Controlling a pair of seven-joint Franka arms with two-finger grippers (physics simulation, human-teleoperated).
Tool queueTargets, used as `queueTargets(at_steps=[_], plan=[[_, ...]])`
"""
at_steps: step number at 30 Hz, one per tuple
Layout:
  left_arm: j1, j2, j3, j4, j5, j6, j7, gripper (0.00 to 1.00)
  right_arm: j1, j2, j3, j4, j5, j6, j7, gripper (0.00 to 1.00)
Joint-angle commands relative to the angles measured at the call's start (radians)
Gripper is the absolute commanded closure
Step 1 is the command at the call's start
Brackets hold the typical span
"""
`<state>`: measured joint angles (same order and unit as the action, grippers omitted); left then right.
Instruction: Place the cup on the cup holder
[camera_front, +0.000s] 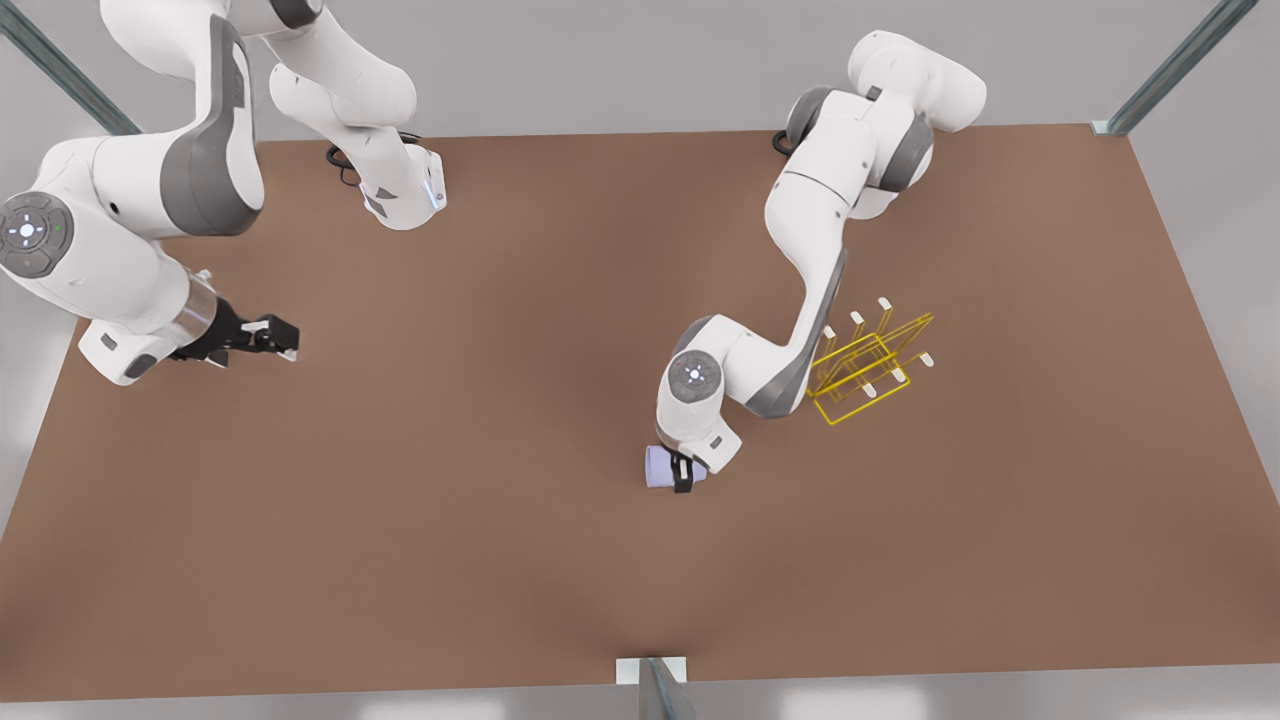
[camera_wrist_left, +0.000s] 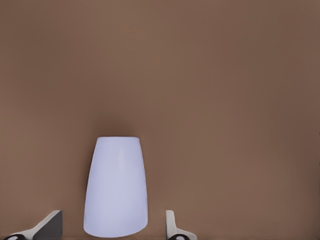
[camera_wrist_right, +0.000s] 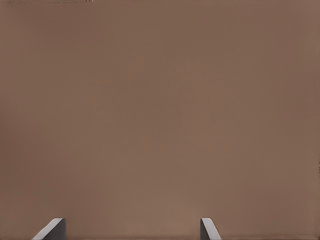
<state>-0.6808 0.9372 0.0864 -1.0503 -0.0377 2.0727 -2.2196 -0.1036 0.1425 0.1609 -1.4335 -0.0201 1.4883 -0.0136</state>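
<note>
The lavender cup (camera_front: 662, 467), lying on the table (camera_front: 500, 560), is being straddled by the left gripper's (camera_front: 683, 473) open jaws, not yet clamped. The yellow wire cup holder (camera_front: 868, 365) is being left unloaded nearby, while the right gripper (camera_front: 283, 337) is being kept waiting, jaws open.

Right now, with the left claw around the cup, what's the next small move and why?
Probably close the left claw on the cup. The cup lies on its side on the table between the fingers, with a gap on each side, so nothing grips it yet. The rack stands apart, toward the front view's right. The right claw waits open over bare table.
</note>
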Motion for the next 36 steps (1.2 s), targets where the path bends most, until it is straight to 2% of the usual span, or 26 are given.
queueTargets(at_steps=[1,7,36], plan=[[-0.003,0.014,0.001,-0.005,0.002,0.072,-0.16,0.0,0.004,-0.001,-0.001,0.001,-0.001,0.001,-0.045,0.0],[-0.003,0.02,-0.023,-0.051,-0.007,0.04,-0.112,0.0,0.009,-0.001,-0.001,0.002,0.002,0.01,-0.043,0.0],[0.004,0.104,-0.027,-0.039,-0.042,0.08,-0.045,0.0,-0.016,-0.004,0.0,0.018,0.009,0.066,-0.051,0.0]])
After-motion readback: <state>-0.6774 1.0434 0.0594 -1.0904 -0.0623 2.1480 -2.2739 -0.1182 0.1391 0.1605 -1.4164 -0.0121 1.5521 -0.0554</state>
